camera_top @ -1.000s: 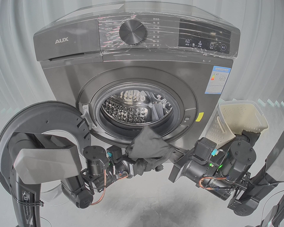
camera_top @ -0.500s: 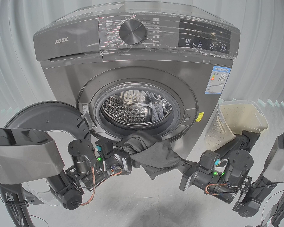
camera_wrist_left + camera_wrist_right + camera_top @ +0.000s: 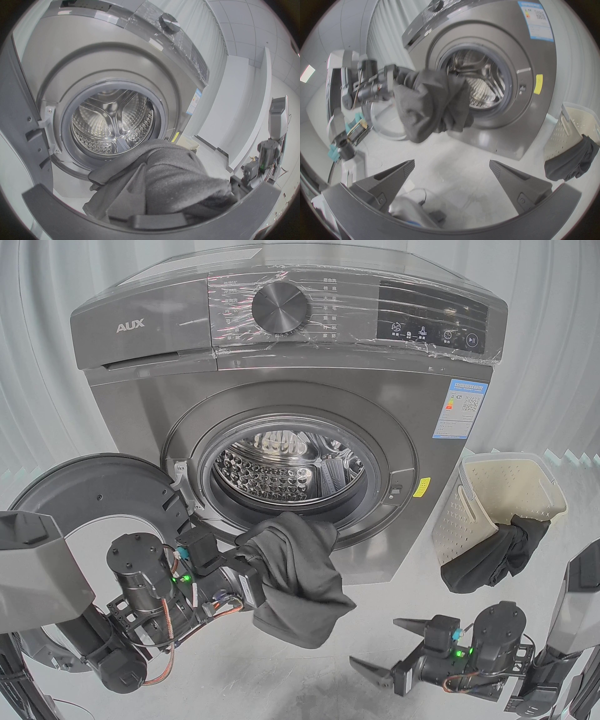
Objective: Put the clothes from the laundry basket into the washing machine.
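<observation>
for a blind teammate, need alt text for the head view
The left gripper holds a dark garment before the open washing machine. The right gripper is open, low over the floor; another garment spills from the laundry basket.

The big metal washing machine is mostly medium grey. Its round knob is a darker grey. The flat panel beside the knob is black with small white signs. The shiny steel drum inside is silver, with rows of little dots. A small sticker by the door hole is yellow. The paper label higher up is blue and white with coloured bars. The soft dark grey cloth is plain. The plastic laundry basket is cream, with rows of tiny holes. The rumpled cloth hanging from it is almost black. The right gripper is black. The floor is pale grey.
</observation>
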### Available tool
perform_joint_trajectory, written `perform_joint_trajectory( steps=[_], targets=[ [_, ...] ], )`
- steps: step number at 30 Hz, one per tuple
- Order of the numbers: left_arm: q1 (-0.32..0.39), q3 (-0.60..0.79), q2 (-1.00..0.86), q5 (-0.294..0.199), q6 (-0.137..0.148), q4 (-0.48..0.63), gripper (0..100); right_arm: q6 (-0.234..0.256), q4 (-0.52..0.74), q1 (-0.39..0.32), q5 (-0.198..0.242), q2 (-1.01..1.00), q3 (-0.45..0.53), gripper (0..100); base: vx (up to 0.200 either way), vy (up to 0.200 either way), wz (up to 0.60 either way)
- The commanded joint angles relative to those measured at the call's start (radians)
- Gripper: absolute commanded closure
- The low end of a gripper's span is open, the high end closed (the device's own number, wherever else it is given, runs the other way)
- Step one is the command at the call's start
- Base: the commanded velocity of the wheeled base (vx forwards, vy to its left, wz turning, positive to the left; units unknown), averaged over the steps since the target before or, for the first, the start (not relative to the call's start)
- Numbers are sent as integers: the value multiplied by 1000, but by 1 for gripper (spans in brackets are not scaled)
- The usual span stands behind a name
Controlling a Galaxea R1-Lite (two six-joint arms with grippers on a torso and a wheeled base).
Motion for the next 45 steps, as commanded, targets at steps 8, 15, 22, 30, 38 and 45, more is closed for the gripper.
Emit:
perform_joint_trajectory(
  steps=[8,15,22,30,38,45],
  targets=[
    [-5,154,-234,-6,6,2,100,9,-7,43,-5,10,52,0,0,0,0],
    [49,169,-237,33,11,2,100,12,4,-89,-74,-24,-50,0,0,0,0],
    [75,191,-206,41,14,2,100,13,4,-163,-86,-24,-82,0,0,0,0],
    [72,212,-191,40,49,2,100,12,-7,-174,-86,-19,-86,0,0,0,0],
    [54,222,-157,41,55,0,100,13,-7,-175,-77,-19,-88,0,150,0,0],
    [37,220,-156,41,55,0,100,13,-7,-169,-77,-22,-89,0,0,0,0]
  ],
)
